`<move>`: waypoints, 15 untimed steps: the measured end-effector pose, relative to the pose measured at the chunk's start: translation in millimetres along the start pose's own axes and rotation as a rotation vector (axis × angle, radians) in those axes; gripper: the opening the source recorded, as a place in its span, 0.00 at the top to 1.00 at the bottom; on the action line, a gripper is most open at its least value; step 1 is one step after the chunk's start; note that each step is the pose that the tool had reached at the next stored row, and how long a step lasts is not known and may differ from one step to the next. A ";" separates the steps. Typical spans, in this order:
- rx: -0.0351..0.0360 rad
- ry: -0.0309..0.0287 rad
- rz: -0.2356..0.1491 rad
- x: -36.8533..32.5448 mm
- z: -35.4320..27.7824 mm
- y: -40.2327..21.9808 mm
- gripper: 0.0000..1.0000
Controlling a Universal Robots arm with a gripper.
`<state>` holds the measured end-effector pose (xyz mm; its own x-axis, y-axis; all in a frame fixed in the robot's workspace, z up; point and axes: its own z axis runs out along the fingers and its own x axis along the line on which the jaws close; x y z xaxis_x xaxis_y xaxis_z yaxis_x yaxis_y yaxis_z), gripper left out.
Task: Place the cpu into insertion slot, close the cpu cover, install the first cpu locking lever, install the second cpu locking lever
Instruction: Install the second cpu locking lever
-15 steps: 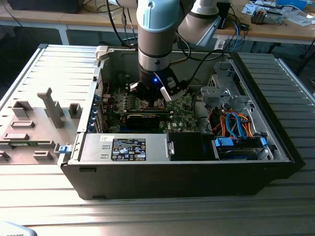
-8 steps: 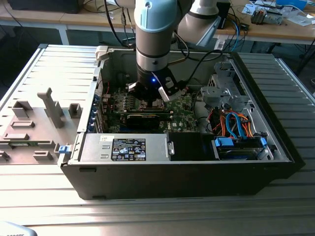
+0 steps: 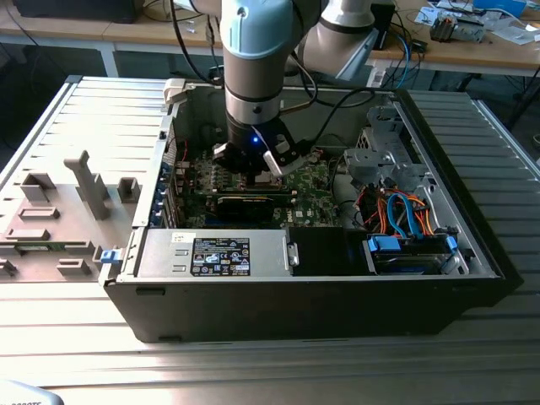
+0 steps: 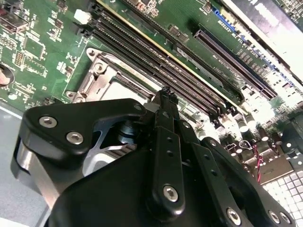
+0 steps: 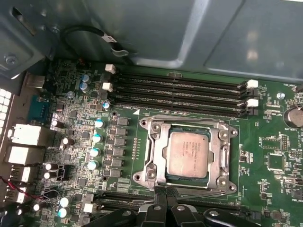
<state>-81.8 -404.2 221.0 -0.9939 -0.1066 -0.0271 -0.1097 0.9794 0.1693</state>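
The cpu [image 5: 188, 153] lies flat in its socket on the green motherboard, grey-silver top up. The cpu cover [image 5: 222, 156], a silver frame with an open window, lies down around it. A thin metal lever rod [image 5: 203, 191] runs along the socket's edge nearest my gripper. In the first wrist view my gripper [image 5: 164, 190] is shut, its black fingertips together right at that edge of the socket. The second wrist view shows the fingertips [image 4: 164, 93] pressed together beside the socket frame [image 4: 99, 75]. In the exterior view the gripper [image 3: 257, 164] reaches down into the open computer case.
Black memory slots [image 5: 180, 94] run beside the socket on its far side. Upright capacitors [image 5: 97, 137] stand along another side. The case wall [image 5: 189, 28] rises behind. A power supply [image 3: 219, 253] and drive cables [image 3: 405, 211] fill the case's near part. A grey fixture [image 3: 59, 211] stands outside.
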 end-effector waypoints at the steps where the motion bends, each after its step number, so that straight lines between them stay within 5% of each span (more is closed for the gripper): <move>1: -0.0001 -0.0001 0.000 0.6 1.0 -0.1 0.89; 15: -0.0002 -0.0001 0.000 16.9 10.2 0.0 0.89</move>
<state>-98.5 -404.2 210.5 -0.9939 -0.1066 -0.0272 -0.1097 0.9794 0.1695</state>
